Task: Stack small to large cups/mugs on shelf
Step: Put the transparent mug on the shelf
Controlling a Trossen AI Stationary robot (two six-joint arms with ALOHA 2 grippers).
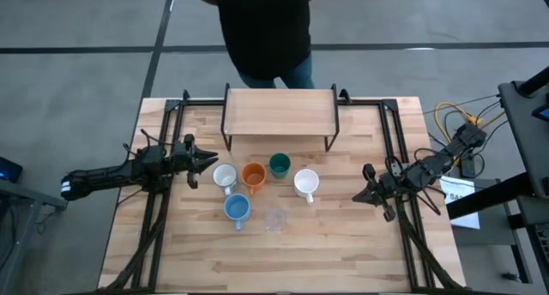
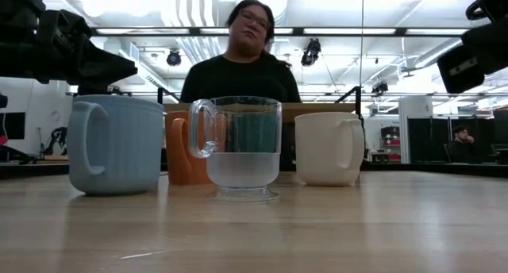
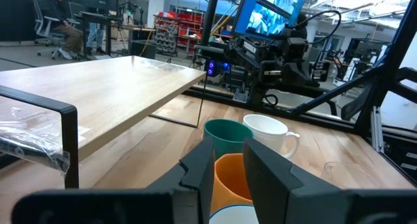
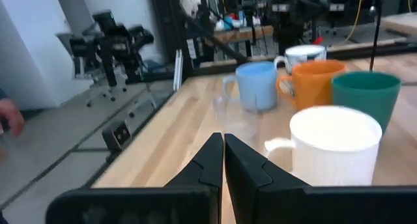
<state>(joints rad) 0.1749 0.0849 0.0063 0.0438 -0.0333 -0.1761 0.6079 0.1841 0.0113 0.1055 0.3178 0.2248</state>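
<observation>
1. Bright, even light comes from ceiling strips point(image 2: 238, 31) overhead; the table point(image 1: 343, 252) carries only faint, soft shadows.
2. The strips flare white above the person point(image 2: 242, 63) across the table.
3. Past the right claw point(image 4: 223, 160), the white mug point(image 4: 335, 146) looks washed out and the glass point(image 4: 238, 123) is blurred.
4. The left claw point(image 3: 228, 168) is sharp; the room beyond softens.
</observation>
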